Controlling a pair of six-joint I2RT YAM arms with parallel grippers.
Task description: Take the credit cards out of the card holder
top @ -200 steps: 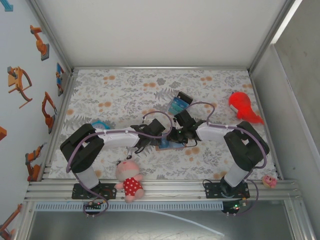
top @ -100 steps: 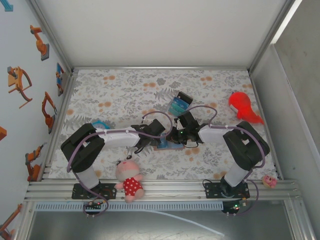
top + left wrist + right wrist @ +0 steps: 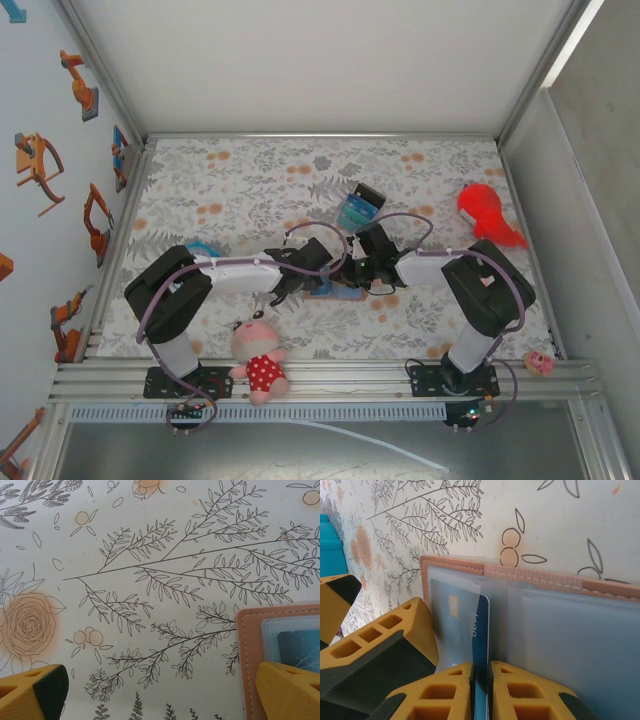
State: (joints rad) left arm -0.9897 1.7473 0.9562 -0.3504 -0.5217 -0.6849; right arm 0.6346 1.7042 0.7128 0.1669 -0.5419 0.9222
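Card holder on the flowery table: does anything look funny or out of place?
Yes. One blue card pokes partway out of its clear pocket in the open card holder, because the right gripper is pinching its edge. The left gripper is wide open, with one finger over the holder. Nothing looks spilled or broken.

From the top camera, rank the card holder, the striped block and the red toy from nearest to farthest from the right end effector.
1. card holder, centre, at the right end effector
2. striped block, just behind
3. red toy, far right
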